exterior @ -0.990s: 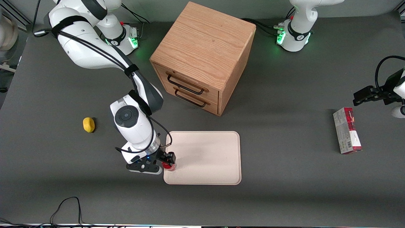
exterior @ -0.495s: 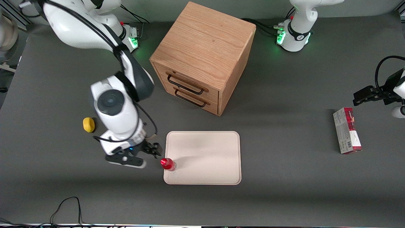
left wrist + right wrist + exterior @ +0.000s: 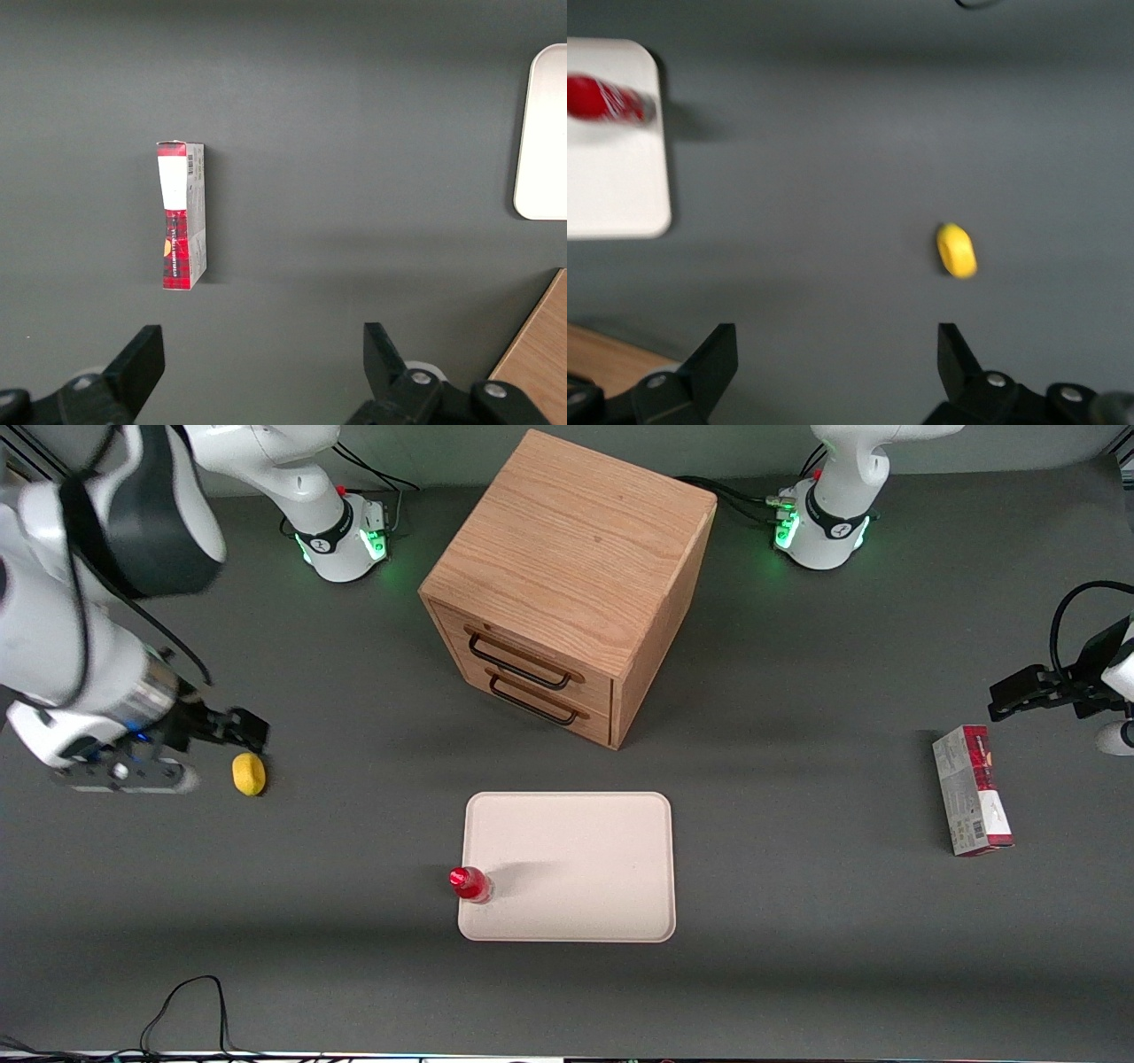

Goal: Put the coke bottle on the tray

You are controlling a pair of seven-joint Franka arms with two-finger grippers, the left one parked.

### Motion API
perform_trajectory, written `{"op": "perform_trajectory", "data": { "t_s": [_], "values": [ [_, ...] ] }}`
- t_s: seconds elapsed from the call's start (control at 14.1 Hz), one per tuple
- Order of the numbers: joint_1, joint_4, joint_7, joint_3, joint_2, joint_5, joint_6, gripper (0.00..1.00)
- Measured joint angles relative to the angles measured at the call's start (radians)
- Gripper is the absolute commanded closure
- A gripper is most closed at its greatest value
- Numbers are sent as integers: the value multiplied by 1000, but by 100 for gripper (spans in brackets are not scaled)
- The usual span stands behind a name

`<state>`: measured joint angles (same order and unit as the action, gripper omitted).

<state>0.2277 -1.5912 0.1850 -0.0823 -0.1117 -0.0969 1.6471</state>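
- Bottle first: the small slim red coke bottle with a red cap (image 3: 469,884) stands upright on the large flat cream tray with rounded corners and a low rim (image 3: 576,868), at the tray's edge toward the working arm's end of the table and close to the corner nearer the front camera.
- The bottle (image 3: 604,99) and a corner of the tray (image 3: 620,177) also show in the right wrist view, with nothing touching the bottle.
- The right arm's black two-finger gripper (image 3: 232,729) hangs above the dark grey table (image 3: 797,921), well apart from the tray, toward the working arm's end.
- Its fingers (image 3: 713,359) are spread wide and hold nothing.
- A small yellow lemon-like lump (image 3: 249,773) lies on the table just beside the gripper, slightly nearer the front camera; it shows in the wrist view too (image 3: 957,251).
- A wooden drawer cabinet with two black handles (image 3: 567,584) stands farther from the front camera than the tray.
- A red-and-grey rectangular carton (image 3: 971,790) lies flat toward the parked arm's end of the table, also seen from the left wrist (image 3: 182,215).
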Motion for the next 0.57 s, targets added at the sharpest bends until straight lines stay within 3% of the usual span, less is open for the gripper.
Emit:
{"op": "perform_trajectory", "data": {
  "t_s": [0.35,0.57],
  "values": [
    [-42,-193,-26,-30,236,64,-1,0],
    [-42,-218,-26,-40,290,86,-8,0]
  ]
}}
